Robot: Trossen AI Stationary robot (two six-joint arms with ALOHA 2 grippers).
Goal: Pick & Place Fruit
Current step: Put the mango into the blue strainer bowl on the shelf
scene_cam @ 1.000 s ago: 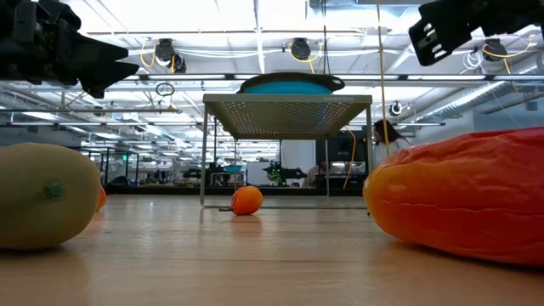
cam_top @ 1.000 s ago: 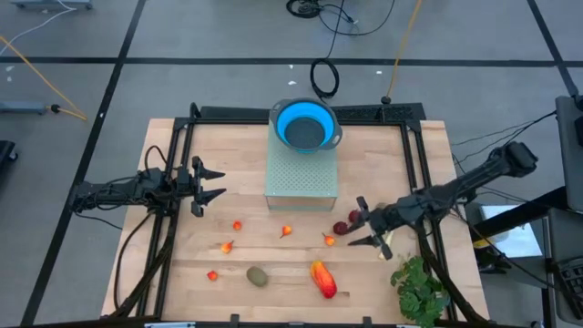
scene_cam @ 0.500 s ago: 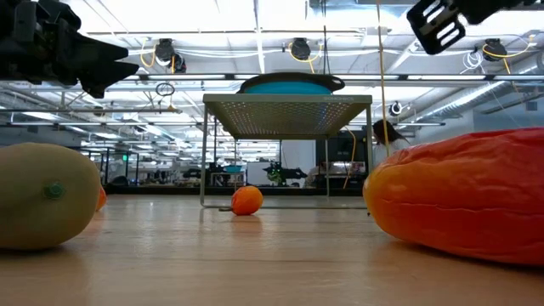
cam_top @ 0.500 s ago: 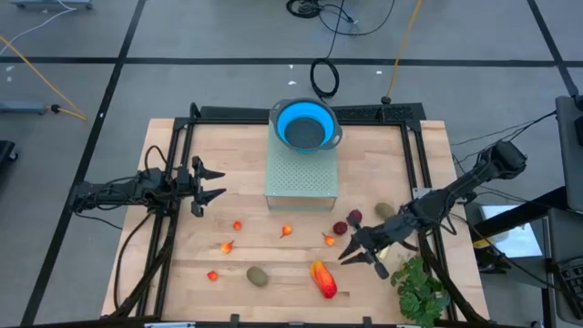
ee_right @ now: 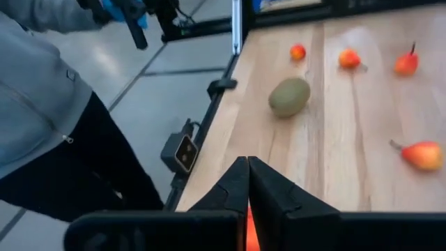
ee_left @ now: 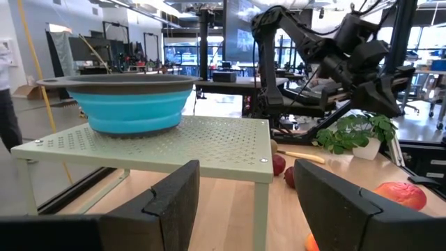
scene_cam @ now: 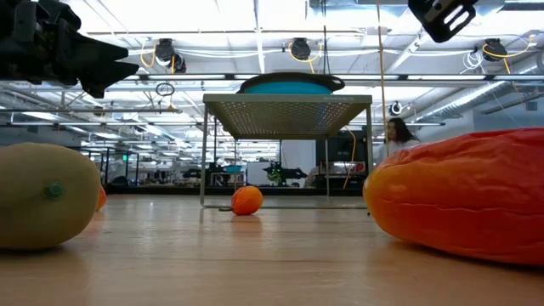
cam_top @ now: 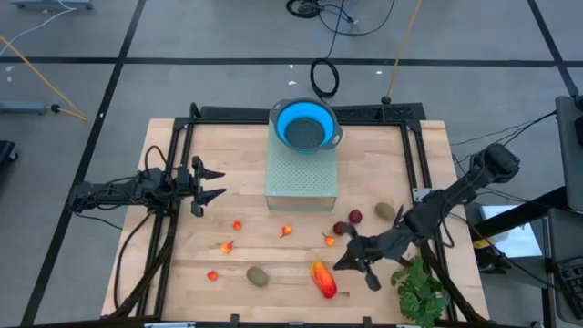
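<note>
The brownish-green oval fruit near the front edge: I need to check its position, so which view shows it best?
The high view: the brownish-green oval fruit lies whole, left of the orange-red oblong. The low view shows it huge and cropped; the right wrist view shows it small, farther off; the left wrist view misses it.

Found a blue collapsible silicone bowl (cam_top: 304,125) on a pale perforated metal stand (cam_top: 301,182) at mid-back of the wooden table (cam_top: 228,146). Noted two dark red round toy fruits (cam_top: 355,216) just before the stand's right corner, a brownish-green oval toy fruit (cam_top: 258,275) left of a large orange-red oblong toy fruit (cam_top: 322,279) near the front edge, and a leafy green plastic bunch (cam_top: 421,290) at front right.
</note>
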